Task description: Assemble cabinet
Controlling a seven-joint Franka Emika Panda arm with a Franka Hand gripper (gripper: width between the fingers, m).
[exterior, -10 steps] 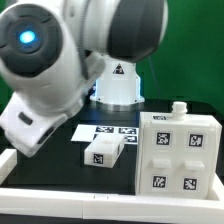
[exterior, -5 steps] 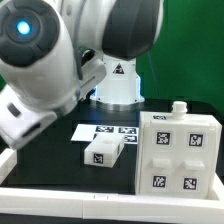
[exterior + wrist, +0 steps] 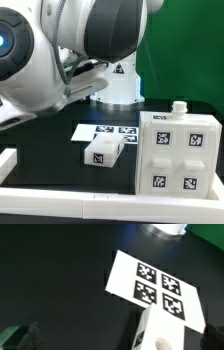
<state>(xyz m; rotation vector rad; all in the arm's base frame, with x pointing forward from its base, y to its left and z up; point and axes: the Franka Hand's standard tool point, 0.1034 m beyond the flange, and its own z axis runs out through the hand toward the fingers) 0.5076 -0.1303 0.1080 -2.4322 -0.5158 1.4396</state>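
The cabinet (image 3: 178, 150), a large white box with several marker tags on its front and a small knob (image 3: 178, 106) on top, stands at the exterior view's right. It does not show in the wrist view. My gripper (image 3: 115, 341) hangs high above the black table. Only faint dark fingers (image 3: 20, 334) show at the wrist view's edges, far apart with nothing between them. In the exterior view the hand is hidden at the left behind the arm.
A small white block (image 3: 104, 152) with a tag lies beside the marker board (image 3: 105, 131), left of the cabinet. Both show in the wrist view, block (image 3: 165, 328) and board (image 3: 155, 283). A low white border rail (image 3: 60, 196) runs along the front. The arm's base (image 3: 118, 85) stands behind.
The arm has swung up and toward the exterior view's left. The hand has slid out of sight behind the arm. The cabinet and the small block have not moved.
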